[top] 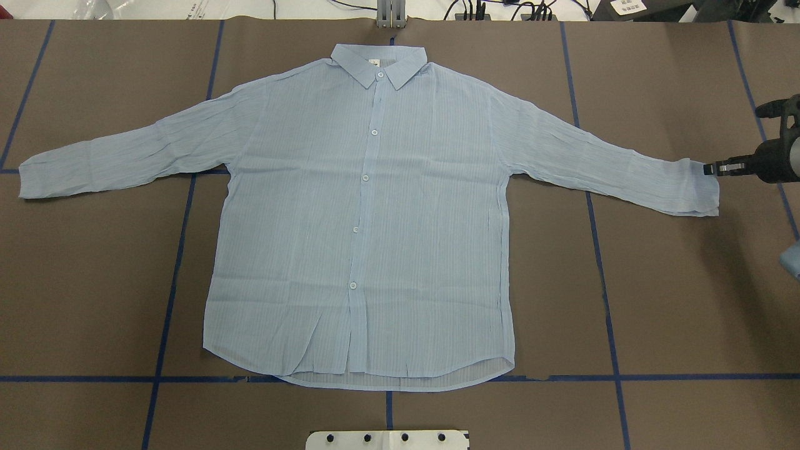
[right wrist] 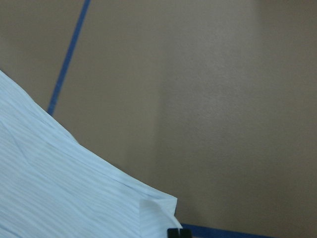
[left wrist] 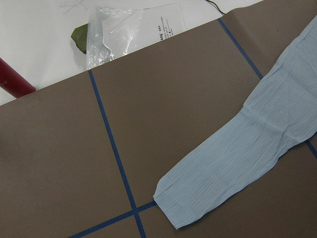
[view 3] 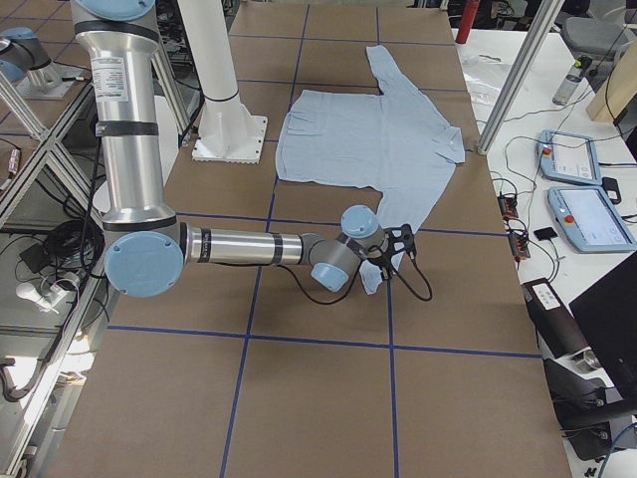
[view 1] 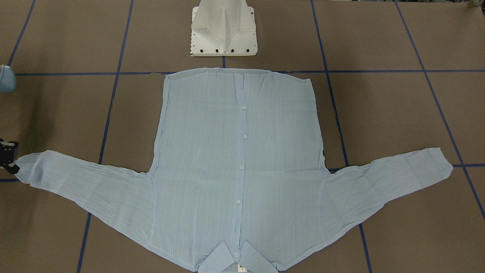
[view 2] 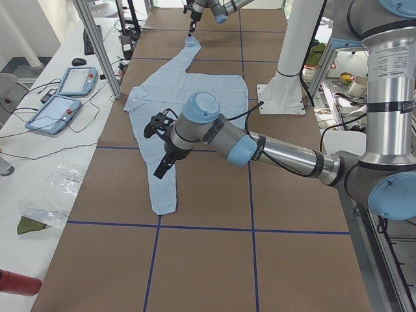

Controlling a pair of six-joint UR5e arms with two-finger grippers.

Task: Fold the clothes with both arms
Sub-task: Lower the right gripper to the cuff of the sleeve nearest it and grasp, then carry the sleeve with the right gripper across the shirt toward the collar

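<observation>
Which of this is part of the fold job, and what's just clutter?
Job:
shirt
left gripper
right gripper, at a cuff

Lying about:
plastic bag
red cylinder
two tablets on the side bench

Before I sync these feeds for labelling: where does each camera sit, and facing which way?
Front-facing: across table, steeply down on shirt; pedestal at top, right tool at left edge.
Overhead: behind robot, forward and down; pedestal edge, right tool.
Exterior left: robot's left table end; left arm, left tool near.
Exterior right: opposite end; right arm near.
Left wrist: down on sleeve; no tool.
Right wrist: close on cuff; tool tips.
Shared: first two show whole shirt.
</observation>
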